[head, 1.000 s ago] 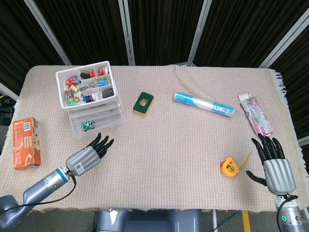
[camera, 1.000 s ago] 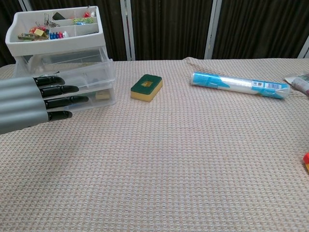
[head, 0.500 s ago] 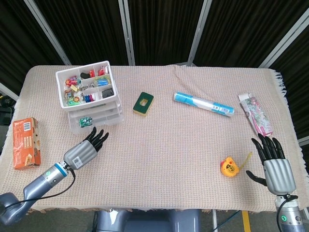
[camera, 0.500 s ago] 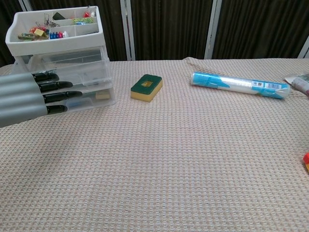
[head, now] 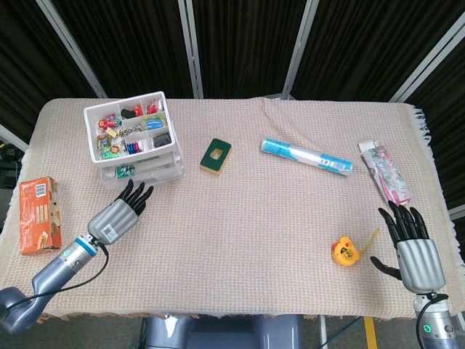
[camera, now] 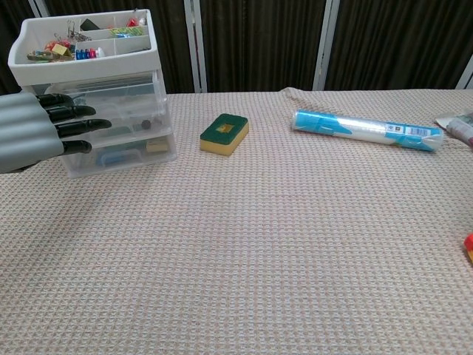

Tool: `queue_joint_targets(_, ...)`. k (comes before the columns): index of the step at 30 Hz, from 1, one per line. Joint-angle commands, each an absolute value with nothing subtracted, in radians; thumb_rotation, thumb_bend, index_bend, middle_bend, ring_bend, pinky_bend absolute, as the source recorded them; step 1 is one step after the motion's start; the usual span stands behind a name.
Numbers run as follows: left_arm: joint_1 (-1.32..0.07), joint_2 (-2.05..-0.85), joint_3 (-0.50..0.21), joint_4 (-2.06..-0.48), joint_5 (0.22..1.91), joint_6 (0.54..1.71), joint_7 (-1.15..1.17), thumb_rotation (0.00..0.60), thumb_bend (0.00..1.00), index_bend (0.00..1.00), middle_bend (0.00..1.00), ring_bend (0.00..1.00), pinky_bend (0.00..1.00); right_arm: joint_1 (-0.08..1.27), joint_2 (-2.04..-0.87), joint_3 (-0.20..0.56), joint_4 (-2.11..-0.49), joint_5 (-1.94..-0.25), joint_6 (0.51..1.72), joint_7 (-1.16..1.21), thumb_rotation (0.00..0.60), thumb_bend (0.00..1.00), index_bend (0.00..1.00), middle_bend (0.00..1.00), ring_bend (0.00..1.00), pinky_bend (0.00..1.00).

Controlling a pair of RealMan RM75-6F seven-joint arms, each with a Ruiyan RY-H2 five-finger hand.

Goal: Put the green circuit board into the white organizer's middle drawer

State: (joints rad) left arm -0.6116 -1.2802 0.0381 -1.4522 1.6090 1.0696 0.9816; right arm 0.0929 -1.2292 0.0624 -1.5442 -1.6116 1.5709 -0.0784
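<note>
Green circuit board (head: 125,172) sits inside the white organizer (head: 133,143), middle drawer nearly flush. Left hand (head: 116,216) flat, fingers apart, holding nothing, at the drawer front. Push squarely; don't shove the unit. Right hand (head: 413,248) idle, splayed.

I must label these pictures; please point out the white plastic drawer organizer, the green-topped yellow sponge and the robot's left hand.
white plastic drawer organizer (camera: 137,111), chest view, clear drawer front.
green-topped yellow sponge (head: 216,155), head view, green top.
left hand (head: 116,216), head view, grey back.
</note>
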Motion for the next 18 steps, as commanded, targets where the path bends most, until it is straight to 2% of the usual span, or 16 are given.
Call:
queue_joint_targets(1, -0.608, -1.285, 0.026, -1.434, 1.591, 1.068, 0.966, 0.6, 1.0, 0.26, 0.02, 0.06, 0.15, 0.093, -1.229, 0.062, -1.544, -1.612, 1.571, -0.078, 0.6, 0.0, 0.09, 0.0, 0.0, 0.0)
queue_joint_targets(18, -0.6, -1.305, -0.016, -1.353, 1.489, 1.042, 0.944, 0.6, 1.0, 0.25, 0.02, 0.06, 0.15, 0.094, -1.229, 0.062, -1.545, -1.612, 1.568, -0.079, 0.6, 0.0, 0.09, 0.0, 0.0, 0.0)
